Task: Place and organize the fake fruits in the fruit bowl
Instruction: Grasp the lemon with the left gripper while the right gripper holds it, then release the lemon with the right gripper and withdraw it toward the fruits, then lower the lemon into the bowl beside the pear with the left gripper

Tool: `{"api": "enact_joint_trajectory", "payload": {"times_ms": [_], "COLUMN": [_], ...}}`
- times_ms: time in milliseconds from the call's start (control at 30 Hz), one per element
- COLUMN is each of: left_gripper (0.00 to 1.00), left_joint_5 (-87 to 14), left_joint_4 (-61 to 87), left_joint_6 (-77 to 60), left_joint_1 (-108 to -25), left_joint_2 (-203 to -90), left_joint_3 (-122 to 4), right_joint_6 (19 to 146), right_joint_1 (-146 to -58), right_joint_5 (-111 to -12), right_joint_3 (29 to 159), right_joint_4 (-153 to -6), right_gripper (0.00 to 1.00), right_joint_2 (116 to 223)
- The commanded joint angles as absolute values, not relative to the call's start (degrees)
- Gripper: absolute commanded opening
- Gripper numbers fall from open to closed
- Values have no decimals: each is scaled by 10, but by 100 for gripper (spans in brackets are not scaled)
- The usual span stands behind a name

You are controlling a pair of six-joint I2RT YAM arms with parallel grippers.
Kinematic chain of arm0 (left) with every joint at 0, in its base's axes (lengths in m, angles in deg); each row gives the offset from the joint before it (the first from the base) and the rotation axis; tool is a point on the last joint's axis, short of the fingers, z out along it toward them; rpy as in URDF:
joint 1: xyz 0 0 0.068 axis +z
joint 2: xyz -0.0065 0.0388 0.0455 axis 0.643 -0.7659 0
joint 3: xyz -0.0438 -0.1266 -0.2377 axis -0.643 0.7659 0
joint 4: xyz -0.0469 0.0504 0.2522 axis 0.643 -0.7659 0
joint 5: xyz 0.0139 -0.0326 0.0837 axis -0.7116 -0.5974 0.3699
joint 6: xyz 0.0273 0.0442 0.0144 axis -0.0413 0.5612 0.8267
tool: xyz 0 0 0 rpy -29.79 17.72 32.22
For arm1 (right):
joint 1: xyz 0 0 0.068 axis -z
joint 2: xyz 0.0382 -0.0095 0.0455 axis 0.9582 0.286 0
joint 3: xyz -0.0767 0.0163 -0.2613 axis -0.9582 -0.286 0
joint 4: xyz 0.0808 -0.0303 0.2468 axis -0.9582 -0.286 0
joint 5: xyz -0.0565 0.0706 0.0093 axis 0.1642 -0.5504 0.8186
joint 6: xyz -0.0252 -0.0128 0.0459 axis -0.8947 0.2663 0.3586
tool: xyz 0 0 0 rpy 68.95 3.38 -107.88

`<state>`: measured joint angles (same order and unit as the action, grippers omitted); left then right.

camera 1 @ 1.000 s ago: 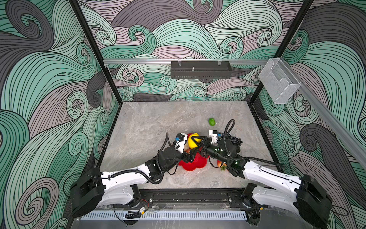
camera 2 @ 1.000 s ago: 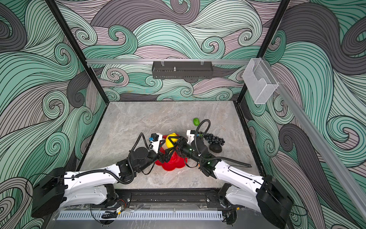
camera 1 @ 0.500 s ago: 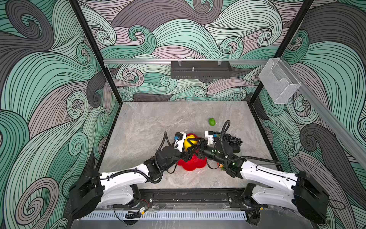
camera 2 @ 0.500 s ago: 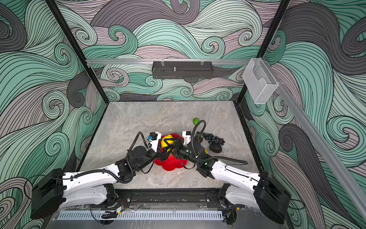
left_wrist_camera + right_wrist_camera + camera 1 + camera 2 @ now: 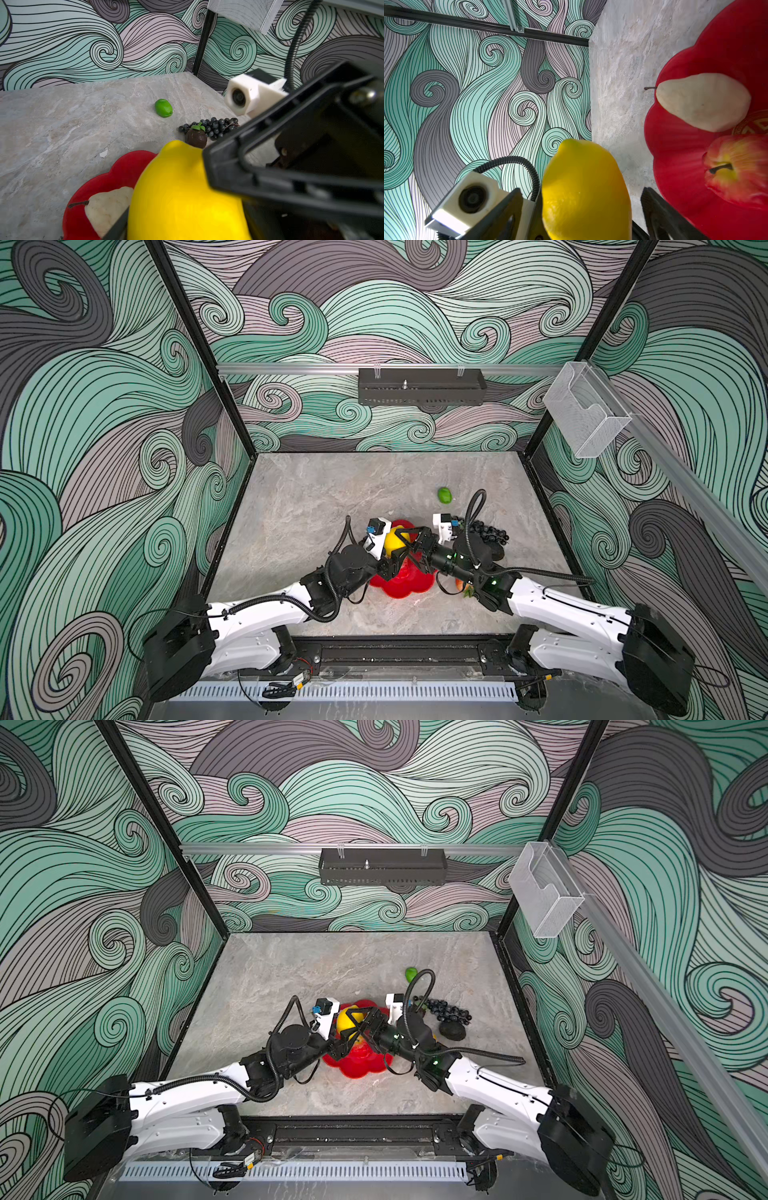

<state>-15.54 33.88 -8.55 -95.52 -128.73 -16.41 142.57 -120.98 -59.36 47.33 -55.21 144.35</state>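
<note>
Saw marble table (image 5: 311,510) boxed by swirl walls (image 5: 374,323), far half open. Found lemon (image 5: 390,541) clamped in left hand (image 5: 395,554), right hand (image 5: 409,540) released.

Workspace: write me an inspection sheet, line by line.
Surface: grey marbled tabletop, flat.
Job's things: fruit bowl holds a cream pear piece and an apple. The lemon is held in the air by the bowl. The lime, grape bunch, mangosteen and avocado lie on the table outside it.
Clutter: small pale fleck beside the bowl.
Pincers: left pincer shut on the lemon. The right pincer is open around it, with gaps on both sides.
Cables: a corrugated hose loops at each wrist, no snag seen.
Surroundings: swirl-patterned walls, black tray on the rear rail, clear holder at right.
</note>
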Motion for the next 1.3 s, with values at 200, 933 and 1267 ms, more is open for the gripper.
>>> {"api": "enact_joint_trajectory", "payload": {"times_ms": [200,933,1267], "left_gripper": [61,61,62], "left_joint_5": [-155,-129,-74], "left_joint_4": [139,-166,-283], "left_joint_6": [-56,-24,-37], "left_joint_1": [-944,-998,-1000], "left_joint_2": [-1278,-1600,-1723], "left_joint_3": [-248,-579,-720], "right_joint_6": [1191,921,935], "right_joint_1": [-1073,-1015,-1015], "right_joint_5": [-602,-387,-390], "right_joint_3": [449,354,270], "right_joint_4": [-798,-999,-939], "right_gripper": [95,96,99], "right_joint_2": [1275,1006,920]}}
